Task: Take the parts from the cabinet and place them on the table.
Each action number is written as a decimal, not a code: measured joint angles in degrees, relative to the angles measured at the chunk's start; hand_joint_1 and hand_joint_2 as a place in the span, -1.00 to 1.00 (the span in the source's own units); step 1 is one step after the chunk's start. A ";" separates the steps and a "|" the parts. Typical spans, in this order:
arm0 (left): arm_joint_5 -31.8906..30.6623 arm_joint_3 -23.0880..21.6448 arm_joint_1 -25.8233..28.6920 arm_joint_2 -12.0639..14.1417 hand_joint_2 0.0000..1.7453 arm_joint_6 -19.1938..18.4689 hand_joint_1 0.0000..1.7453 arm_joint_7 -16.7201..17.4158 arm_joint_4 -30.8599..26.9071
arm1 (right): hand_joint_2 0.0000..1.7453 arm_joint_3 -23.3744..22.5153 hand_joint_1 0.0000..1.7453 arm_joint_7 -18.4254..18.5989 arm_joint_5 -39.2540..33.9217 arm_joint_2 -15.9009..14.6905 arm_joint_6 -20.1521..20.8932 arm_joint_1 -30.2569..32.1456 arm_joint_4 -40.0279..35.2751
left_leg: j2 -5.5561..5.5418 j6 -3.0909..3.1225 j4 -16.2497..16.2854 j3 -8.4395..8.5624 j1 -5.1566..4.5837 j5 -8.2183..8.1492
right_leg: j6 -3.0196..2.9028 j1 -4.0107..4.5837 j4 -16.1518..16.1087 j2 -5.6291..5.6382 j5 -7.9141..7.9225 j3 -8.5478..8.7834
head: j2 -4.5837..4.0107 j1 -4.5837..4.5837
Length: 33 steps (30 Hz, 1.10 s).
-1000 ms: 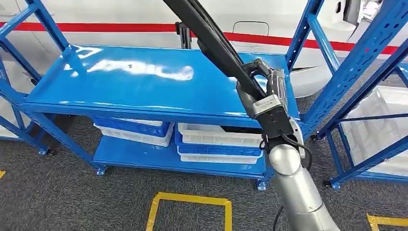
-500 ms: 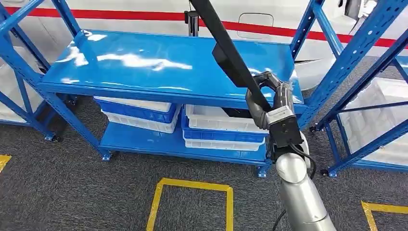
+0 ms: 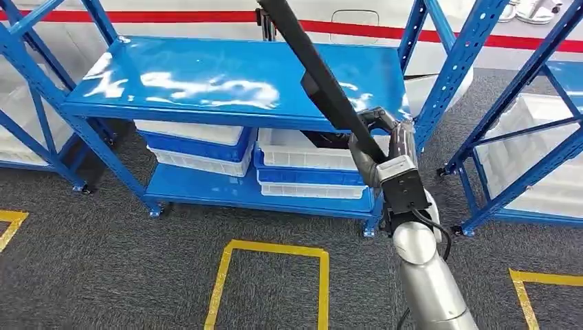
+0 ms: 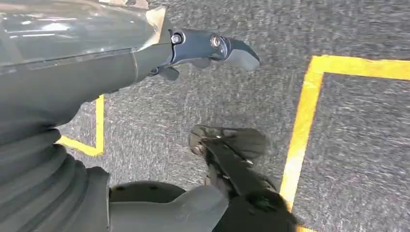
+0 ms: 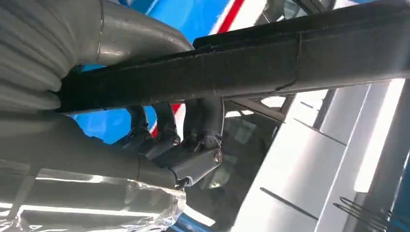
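Right hand (image 3: 380, 146) is wrapped around a long black part (image 3: 323, 79), holding it up at a slant over the blue shelf top (image 3: 227, 79) of the cabinet, not touching it. So the pick looks done; the set-down on a table is left, and I can't see any table. Left hand (image 4: 212, 46) hangs over grey floor w/ yellow lines (image 4: 302, 125), holding nothing, fingers open and nearly straight. White and blue bins (image 3: 313, 168) sit on the lower shelf. Blue rack uprights (image 3: 450, 69) stand just beside the right arm, so swinging that long part could clip them.
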 joint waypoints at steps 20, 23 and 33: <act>-0.02 0.15 -0.31 0.59 1.00 -0.31 -1.00 -0.39 -0.17 | 1.00 -2.03 1.00 -1.53 -1.99 -1.18 -1.16 2.59 0.17 | 0.53 1.33 -8.18 -6.46 -0.86 9.71 | 2.02 0.47 -0.94 0.46 -6.38 7.45 | -0.02 0.48; -0.59 0.20 -0.03 0.87 1.00 -0.31 -1.00 0.09 -0.13 | 1.00 -2.03 1.00 -1.97 -1.81 -0.83 -1.25 2.54 0.33 | 0.31 0.56 -4.70 -8.18 -0.22 3.60 | -0.32 -0.70 -1.12 0.04 -4.17 5.77 | 0.00 0.28; -0.66 0.96 -0.81 1.18 1.00 -0.57 -1.00 -0.22 -0.17 | 1.00 -1.38 1.00 -2.14 -1.42 0.87 -1.68 1.76 1.77 | -0.22 0.65 -7.04 4.00 -0.15 -1.95 | 1.27 0.17 0.43 -0.03 1.24 -0.96 | 0.00 0.44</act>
